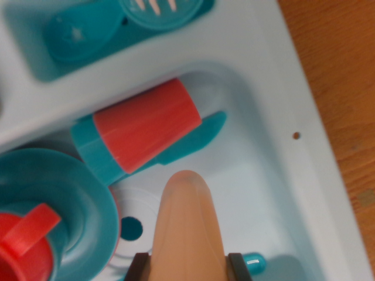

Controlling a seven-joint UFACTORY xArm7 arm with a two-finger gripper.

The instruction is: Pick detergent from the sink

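Observation:
The detergent bottle (146, 124) lies on its side in the pale blue sink basin (266, 175); it has a red body and a teal end pointing to the wrist view's left. My gripper (186, 182) comes in from the bottom edge as one peach tapered finger. Its tip is below the bottle's right end and appears apart from it. No second finger shows separately, so I cannot say whether the jaws are open or shut. Nothing is seen held.
A flat teal utensil (205, 136) sticks out from under the bottle. At lower left are a teal bowl (70, 187) and a red cup (23, 240). The white drain (137, 213) is beside my finger. The upper compartment holds teal dishes (82, 35). Wooden tabletop (337, 82) lies right.

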